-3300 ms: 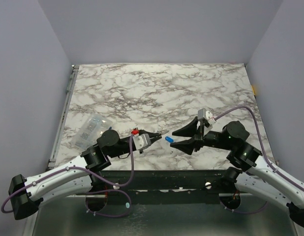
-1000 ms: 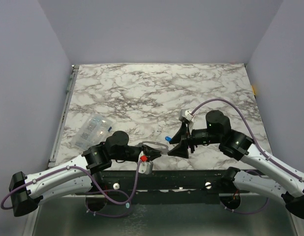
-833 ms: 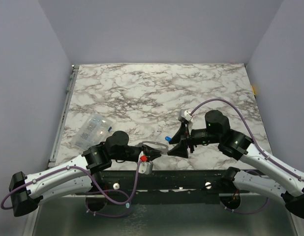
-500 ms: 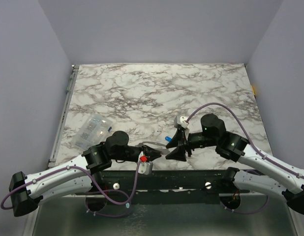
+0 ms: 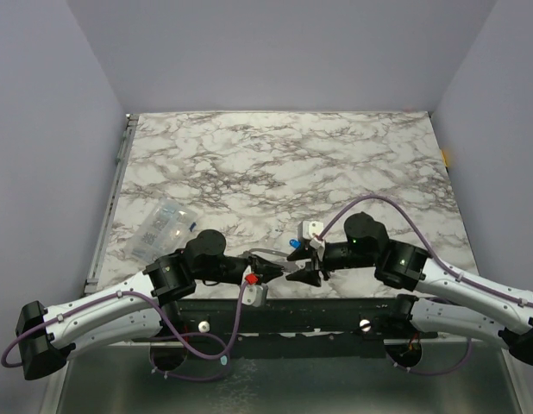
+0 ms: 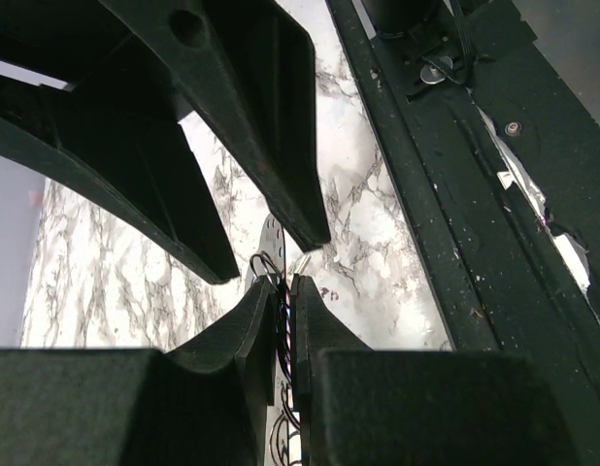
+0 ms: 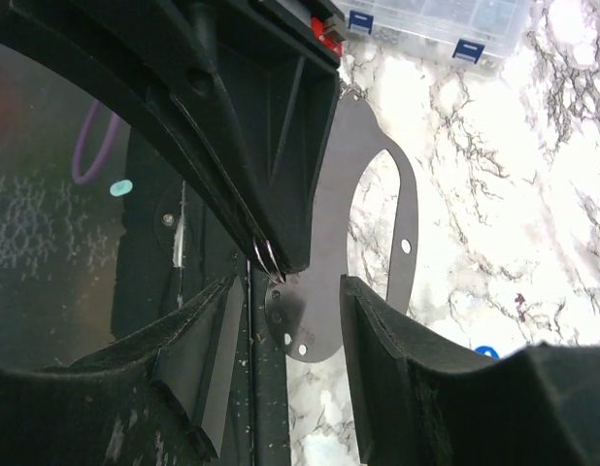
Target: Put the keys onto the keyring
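My left gripper (image 5: 279, 269) is shut on the keyring (image 5: 265, 252), a thin pale grey flat loop standing on edge near the table's front edge. In the left wrist view the left gripper (image 6: 283, 282) pinches it, and the keyring (image 6: 271, 231) pokes out past the tips. My right gripper (image 5: 299, 271) faces it tip to tip. In the right wrist view the right gripper (image 7: 290, 291) is open, its jaws either side of the rounded end of the keyring (image 7: 373, 165) without touching. A blue-headed key (image 5: 294, 244) lies on the marble just behind, and the same key (image 7: 486, 351) shows beside the right finger.
A clear plastic compartment box with blue latches lies on the marble table (image 5: 275, 164) at the left, and the box (image 7: 446, 19) also shows at the top of the right wrist view. The black frame rail (image 5: 275, 310) runs along the near edge, right below both grippers.
My right gripper has moved left and nearer to the front edge, up to the left gripper's tips, and its jaws have narrowed. The left arm and keyring have moved lower.
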Motion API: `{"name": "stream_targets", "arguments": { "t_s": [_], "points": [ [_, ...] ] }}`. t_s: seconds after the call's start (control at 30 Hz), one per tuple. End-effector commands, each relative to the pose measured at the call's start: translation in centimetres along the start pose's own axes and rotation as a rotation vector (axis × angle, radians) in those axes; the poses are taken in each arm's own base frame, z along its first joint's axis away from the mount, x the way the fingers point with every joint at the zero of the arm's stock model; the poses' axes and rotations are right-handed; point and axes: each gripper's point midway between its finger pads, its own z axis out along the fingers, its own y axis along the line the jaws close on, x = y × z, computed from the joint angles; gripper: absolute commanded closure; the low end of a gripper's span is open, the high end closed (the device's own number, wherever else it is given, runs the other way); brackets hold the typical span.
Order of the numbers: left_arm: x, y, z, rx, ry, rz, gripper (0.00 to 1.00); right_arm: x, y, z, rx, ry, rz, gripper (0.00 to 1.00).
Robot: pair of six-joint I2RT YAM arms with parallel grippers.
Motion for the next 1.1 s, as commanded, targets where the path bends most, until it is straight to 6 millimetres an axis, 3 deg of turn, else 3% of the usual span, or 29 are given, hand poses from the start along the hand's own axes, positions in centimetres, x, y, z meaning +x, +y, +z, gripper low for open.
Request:
{"name": "stream_targets", "arguments": {
  "t_s": [0.0, 0.13, 0.3, 0.5, 0.9, 1.07],
  "points": [
    [-1.1, 0.2, 0.1, -0.001, -0.05, 0.014, 1.0, 0.5, -0.8, 1.0, 0.059, 0.032, -0.09, 0.48],
    [-1.0, 0.4, 0.1, -0.013, -0.049, 0.001, 1.0, 0.7, -1.0, 1.5, 0.081, 0.062, -0.12, 0.48],
    [-0.8, 0.5, 0.2, -0.018, -0.042, -0.009, 1.0, 0.2, -1.6, 1.7, 0.144, 0.078, -0.174, 0.59],
    [-0.5, 0.7, 0.3, -0.025, -0.028, -0.024, 1.0, 0.5, -1.3, 2.6, 0.158, 0.121, -0.229, 0.65],
    [-0.1, 1.3, 0.4, -0.057, -0.012, -0.064, 0.99, 0.0, -2.1, 2.8, 0.292, 0.142, -0.349, 0.98],
    [0.3, 1.3, 0.3, -0.071, -0.002, -0.073, 0.96, -0.7, -2.7, 2.5, 0.342, 0.112, -0.356, 0.99]
  ]
}}
